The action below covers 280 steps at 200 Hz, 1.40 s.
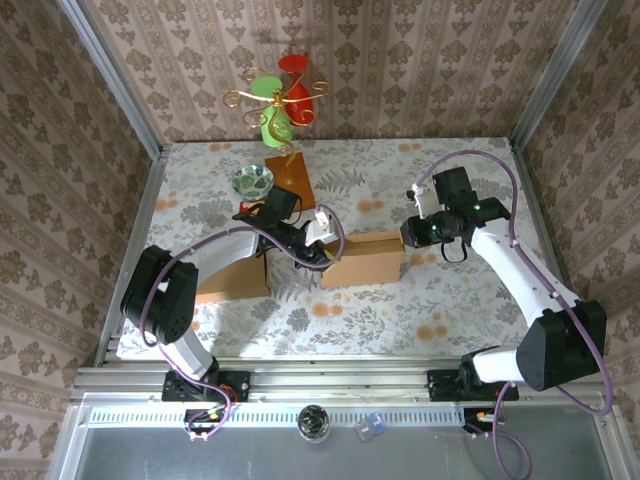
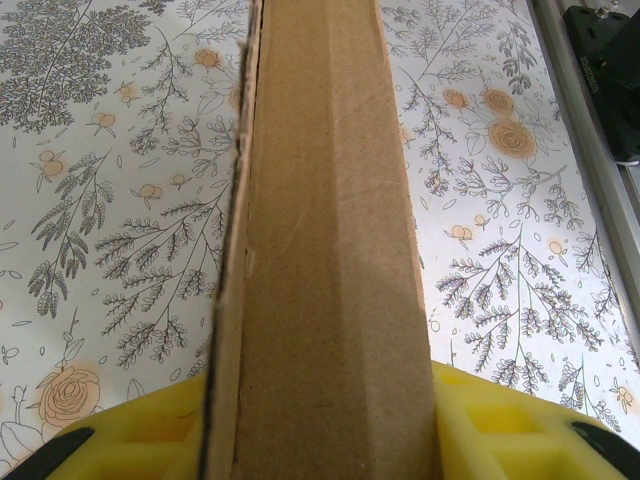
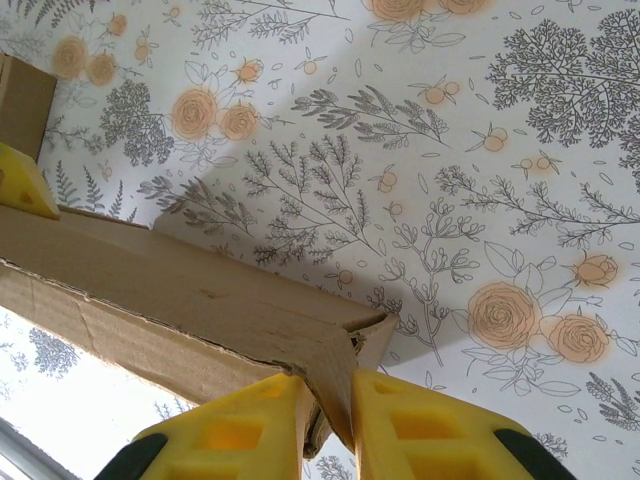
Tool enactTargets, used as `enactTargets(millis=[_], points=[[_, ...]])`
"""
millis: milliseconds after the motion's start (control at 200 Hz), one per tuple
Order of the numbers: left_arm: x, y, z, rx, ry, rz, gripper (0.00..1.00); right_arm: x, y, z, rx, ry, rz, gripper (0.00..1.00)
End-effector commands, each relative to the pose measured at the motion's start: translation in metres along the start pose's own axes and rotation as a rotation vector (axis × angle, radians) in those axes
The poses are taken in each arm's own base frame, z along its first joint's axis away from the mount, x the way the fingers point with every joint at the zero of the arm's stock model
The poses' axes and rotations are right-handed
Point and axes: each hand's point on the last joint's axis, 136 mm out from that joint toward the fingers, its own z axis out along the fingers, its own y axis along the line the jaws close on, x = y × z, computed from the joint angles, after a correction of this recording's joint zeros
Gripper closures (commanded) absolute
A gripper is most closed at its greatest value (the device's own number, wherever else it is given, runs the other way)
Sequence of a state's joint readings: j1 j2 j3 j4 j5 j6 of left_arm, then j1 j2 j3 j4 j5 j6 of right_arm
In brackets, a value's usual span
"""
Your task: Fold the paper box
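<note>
Bowl (image 1: pixel 254 180), ornament stand (image 1: pixel 289 178) behind box (image 1: pixel 365 260)

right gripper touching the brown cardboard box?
Touching. In the right wrist view, the right gripper has its yellow fingers on both sides of a corner flap of the brown cardboard box.

**Brown box, floral cloth**

The paper box (image 1: pixel 362 258) is plain brown cardboard. Beneath it the tablecloth (image 1: pixel 420 320) is white with grey foliage and orange blossoms. Behind the box, an ornament (image 1: pixel 278 98) shows gold, red and green.
</note>
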State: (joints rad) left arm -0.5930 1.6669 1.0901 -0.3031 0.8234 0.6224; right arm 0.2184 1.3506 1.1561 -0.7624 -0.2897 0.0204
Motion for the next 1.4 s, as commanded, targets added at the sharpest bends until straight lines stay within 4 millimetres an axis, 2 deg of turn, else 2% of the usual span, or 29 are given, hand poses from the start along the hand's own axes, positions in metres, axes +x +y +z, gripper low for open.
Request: enactTargets(millis=[0, 285, 515, 865, 975, 1285, 1395], points=[[-0.013, -0.005, -0.008, 0.009, -0.021, 0.019, 0.60, 0.001, -0.005, -0.001, 0.044, 0.016, -0.025, 0.81], [-0.014, -0.003, -0.008, -0.001, -0.024, 0.018, 0.61, 0.001, -0.012, -0.001, 0.126, 0.018, -0.023, 0.91], [-0.015, 0.001, -0.006, -0.022, -0.026, 0.005, 0.61, -0.001, -0.015, -0.008, 0.195, -0.023, 0.011, 1.00], [-0.017, 0.011, -0.005, -0.078, -0.035, -0.016, 0.64, -0.001, -0.003, -0.012, 0.159, -0.072, 0.176, 1.00], [-0.016, 0.011, -0.004, -0.083, -0.030, -0.016, 0.65, 0.003, -0.005, -0.009, 0.166, -0.068, 0.207, 1.00], [-0.016, 0.013, -0.004, -0.095, -0.027, -0.019, 0.65, 0.017, -0.009, 0.000, 0.195, -0.099, 0.173, 1.00], [-0.016, 0.016, -0.006, -0.129, -0.036, -0.029, 0.60, 0.019, -0.008, -0.002, 0.211, -0.136, 0.158, 1.00]])
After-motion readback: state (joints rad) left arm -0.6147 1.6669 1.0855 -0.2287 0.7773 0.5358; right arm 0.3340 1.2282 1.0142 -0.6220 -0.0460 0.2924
